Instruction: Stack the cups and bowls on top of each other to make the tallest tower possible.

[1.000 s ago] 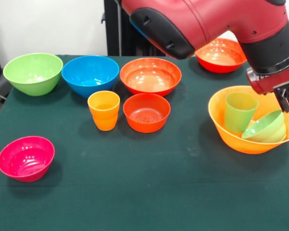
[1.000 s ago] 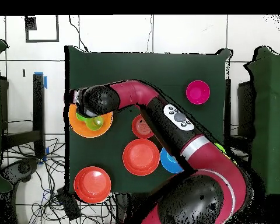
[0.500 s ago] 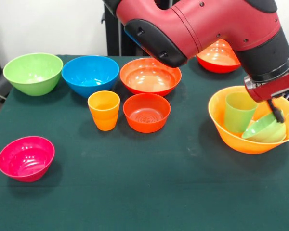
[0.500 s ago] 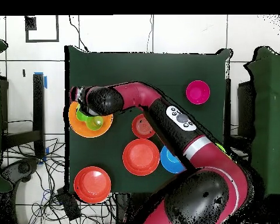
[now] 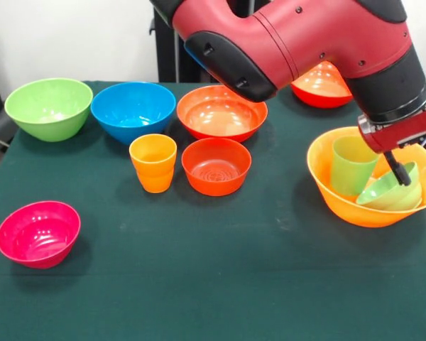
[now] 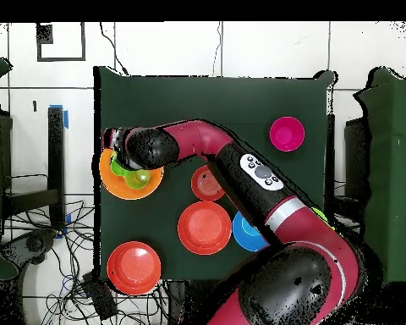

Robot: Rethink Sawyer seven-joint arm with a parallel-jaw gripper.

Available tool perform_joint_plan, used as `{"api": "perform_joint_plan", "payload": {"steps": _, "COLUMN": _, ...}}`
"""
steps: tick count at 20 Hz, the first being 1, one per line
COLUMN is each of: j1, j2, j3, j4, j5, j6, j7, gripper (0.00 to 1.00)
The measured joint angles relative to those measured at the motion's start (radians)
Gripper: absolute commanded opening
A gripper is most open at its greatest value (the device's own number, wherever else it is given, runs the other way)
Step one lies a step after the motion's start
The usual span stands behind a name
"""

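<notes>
Inside the large orange bowl [image 5: 341, 202], the hand [image 5: 397, 170] has dipped lower; grip unclear.

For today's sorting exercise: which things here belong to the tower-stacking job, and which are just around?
Job: large orange bowl holding green cup and small green bowl; orange cup; red-orange, blue, pink bowls; gripper.

Around: table; cables.

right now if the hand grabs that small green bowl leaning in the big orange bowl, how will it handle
The small green bowl looks like thin glossy plastic, so probably light, stiff and a bit slippery. It lies tilted against the big orange bowl beside the green cup, so a nudge from the hand would likely slide or rock it.
</notes>
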Motion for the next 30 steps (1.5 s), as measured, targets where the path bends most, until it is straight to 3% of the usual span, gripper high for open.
{"api": "perform_joint_plan", "payload": {"steps": 8, "j1": -0.004, "j2": -0.023, "j3": 0.001, "j4": 0.012, "j5": 0.0, "j6": 0.0, "j7": 0.0, "gripper": 1.0}}
{"api": "perform_joint_plan", "payload": {"steps": 19, "j1": -0.025, "j2": -0.122, "j3": 0.002, "j4": 0.115, "j5": 0.003, "j6": 0.0, "j7": 0.0, "gripper": 1.0}}
{"api": "perform_joint_plan", "payload": {"steps": 30, "j1": -0.08, "j2": -0.084, "j3": -0.015, "j4": 0.178, "j5": -0.04, "j6": 0.0, "j7": 0.0, "gripper": 1.0}}
